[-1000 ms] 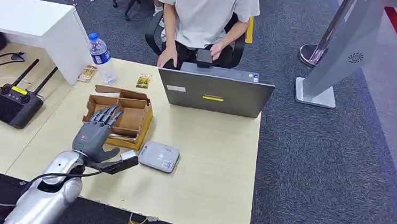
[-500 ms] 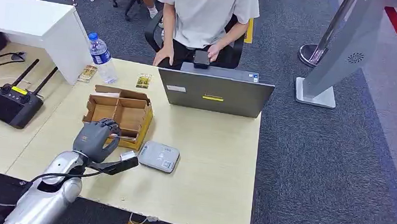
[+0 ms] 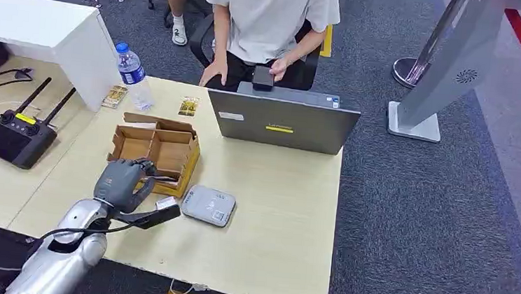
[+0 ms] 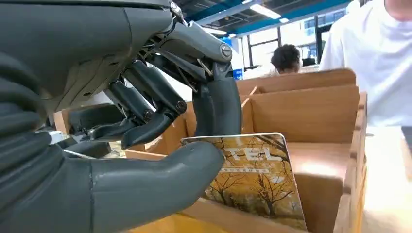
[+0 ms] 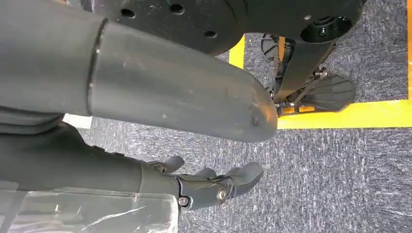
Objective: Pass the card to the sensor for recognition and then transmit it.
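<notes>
Left hand (image 3: 123,182): thumb and fingers pinching card (image 4: 252,179) at near edge of cardboard box (image 3: 173,151). Sensor (image 3: 208,205): just right of box. Right hand (image 5: 214,187): hanging, fingers loosely apart, holding nothing.

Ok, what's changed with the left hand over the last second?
The left hand went from fingers spread over the box to curled in, and now pinches the card between thumb and a finger. Box, sensor and laptop stayed put.
</notes>
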